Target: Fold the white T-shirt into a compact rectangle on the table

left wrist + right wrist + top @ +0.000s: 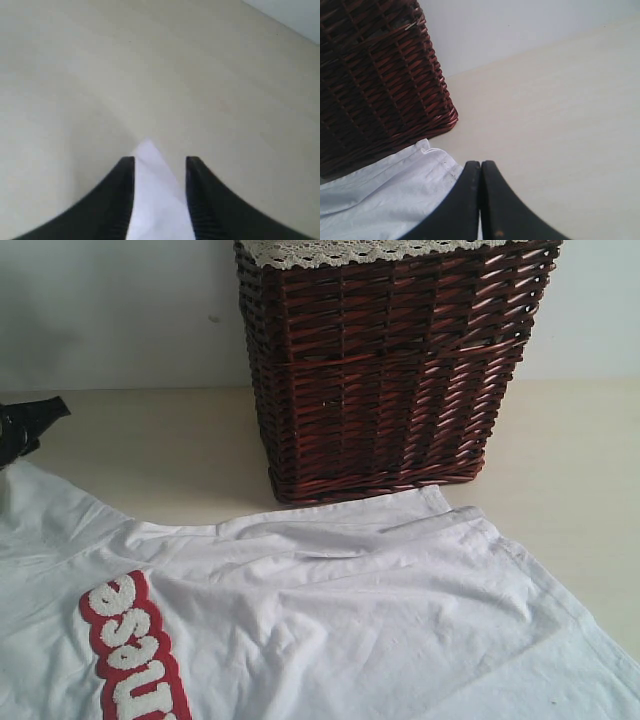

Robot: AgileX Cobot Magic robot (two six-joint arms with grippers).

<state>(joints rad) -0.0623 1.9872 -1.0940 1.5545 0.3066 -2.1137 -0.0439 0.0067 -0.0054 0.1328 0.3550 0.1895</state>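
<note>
Exterior view: wicker basket, contents hidden, stands beside white T-shirt.

light: bright, diffuse | shadows: faint on table | left wrist view: blurry

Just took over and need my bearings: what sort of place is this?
Likely a staged laundry-folding tabletop, not a lived-in room: a wide pale table, a plain white wall behind, a dark wicker basket with lace trim, and the white T-shirt spread out.
</note>
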